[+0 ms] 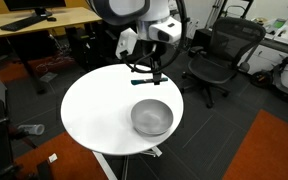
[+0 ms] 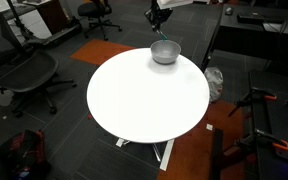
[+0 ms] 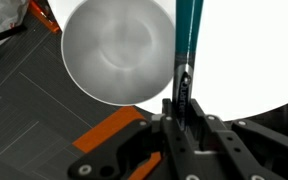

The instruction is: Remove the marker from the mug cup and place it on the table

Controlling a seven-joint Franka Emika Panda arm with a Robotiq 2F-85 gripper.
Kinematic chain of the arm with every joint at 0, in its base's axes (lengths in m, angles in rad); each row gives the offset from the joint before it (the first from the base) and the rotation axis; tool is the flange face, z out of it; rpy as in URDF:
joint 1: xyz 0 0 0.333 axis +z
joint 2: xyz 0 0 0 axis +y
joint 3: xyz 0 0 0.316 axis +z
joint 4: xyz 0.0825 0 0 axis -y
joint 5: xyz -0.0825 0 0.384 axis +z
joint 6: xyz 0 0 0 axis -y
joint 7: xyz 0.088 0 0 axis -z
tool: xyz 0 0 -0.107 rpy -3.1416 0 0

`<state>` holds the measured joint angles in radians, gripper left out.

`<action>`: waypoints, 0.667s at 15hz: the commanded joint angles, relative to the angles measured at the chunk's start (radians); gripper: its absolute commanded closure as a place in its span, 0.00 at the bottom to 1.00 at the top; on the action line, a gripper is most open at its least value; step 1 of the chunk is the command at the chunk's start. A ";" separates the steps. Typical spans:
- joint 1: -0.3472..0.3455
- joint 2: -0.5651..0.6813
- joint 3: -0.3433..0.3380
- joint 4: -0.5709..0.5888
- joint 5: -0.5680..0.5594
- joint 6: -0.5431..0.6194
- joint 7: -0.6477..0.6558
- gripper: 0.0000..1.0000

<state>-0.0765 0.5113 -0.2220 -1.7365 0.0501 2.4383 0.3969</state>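
The silvery-grey mug cup [image 1: 151,117] stands on the round white table [image 1: 94,105], near its edge, and looks empty in the wrist view [image 3: 116,48]. It also shows in an exterior view [image 2: 164,52] at the table's far edge [image 2: 134,100]. My gripper [image 3: 181,108] is shut on the marker [image 3: 189,38], whose teal part points away from the jaws over the white top, just beside the cup's rim. In both exterior views the gripper [image 1: 155,72] [image 2: 160,20] hangs above the table, next to the cup and clear of it.
Black office chairs [image 1: 219,55] [image 2: 24,70] stand around the table. A wooden desk [image 1: 44,20] is behind it. Orange carpet patches [image 1: 274,150] lie on the dark floor. Black stands [image 2: 264,125] are beside the table.
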 commanded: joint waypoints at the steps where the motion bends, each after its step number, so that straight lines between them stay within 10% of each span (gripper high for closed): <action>1: 0.053 -0.141 0.008 -0.176 -0.050 0.078 0.009 0.95; 10: 0.092 -0.221 0.059 -0.339 -0.064 0.128 0.008 0.95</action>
<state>0.0155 0.3258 -0.1739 -2.0063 0.0006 2.5248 0.3969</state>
